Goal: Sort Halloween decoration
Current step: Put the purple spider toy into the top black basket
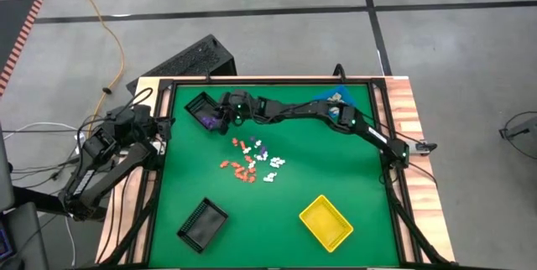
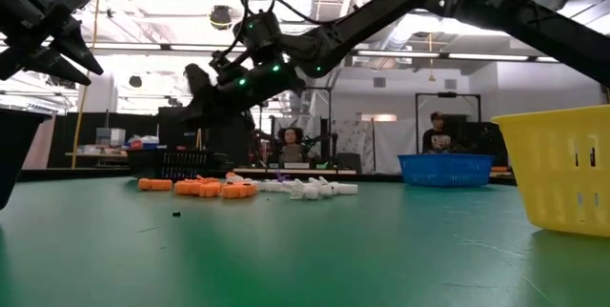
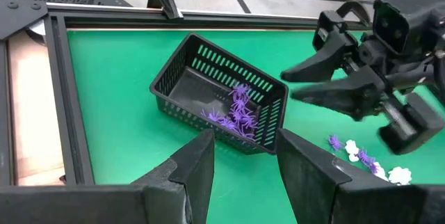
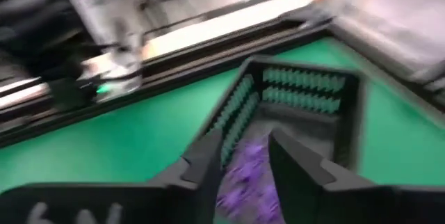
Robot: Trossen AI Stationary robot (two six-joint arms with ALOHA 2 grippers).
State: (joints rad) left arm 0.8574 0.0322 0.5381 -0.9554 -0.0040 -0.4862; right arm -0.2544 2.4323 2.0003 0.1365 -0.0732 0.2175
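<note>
The Halloween decoration pieces [image 1: 252, 159], orange, white and purple, lie scattered on the green mat at the table's middle; in the low view the row of pieces [image 2: 238, 188] rests flat. Several purple pieces [image 3: 236, 113] lie inside the black bin [image 3: 208, 92] at the far left. My right gripper [image 3: 292, 87] hovers beside that bin's right end, open, its fingers pointing at the purple pieces [image 4: 243, 175], which show between them. My left gripper [image 3: 247, 158] waits open at the table's left edge, raised above the mat [image 2: 57, 50].
A second black bin [image 1: 202, 222] sits at the near left and a yellow bin [image 1: 326, 221] at the near right. A blue bin [image 1: 336, 98] stands at the far right, under my right arm. A black frame [image 3: 69, 99] borders the mat. People sit in the room behind.
</note>
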